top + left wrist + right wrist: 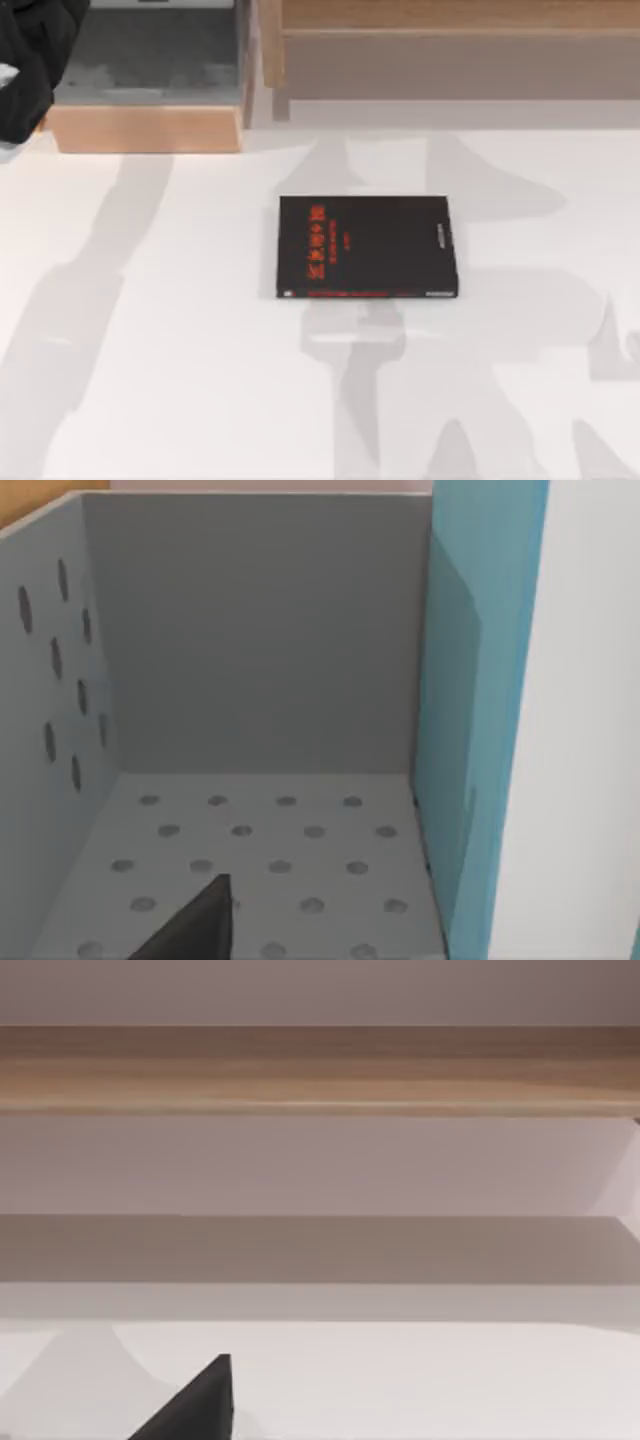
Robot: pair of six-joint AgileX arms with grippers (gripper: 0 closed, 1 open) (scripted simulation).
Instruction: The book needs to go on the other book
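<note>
The book (470, 730) stands upright inside a grey perforated bin (250, 650), against one of its walls; its teal-blue cover faces the bin's inside and its white page edges (585, 740) are close to the camera. My left gripper (195, 930) hangs inside the bin beside the book, not touching it. In the top view my left arm (30, 60) reaches over the bin at the far left. The other book (365, 247), black with red lettering, lies flat at the table's middle. My right gripper (195, 1408) hovers over bare table, facing the shelf.
The grey bin (150, 60) has a wooden front wall (145, 128) and stands at the table's far left. A long wooden shelf (450, 40) runs along the far edge to the right. White table surface surrounds the black book on all sides.
</note>
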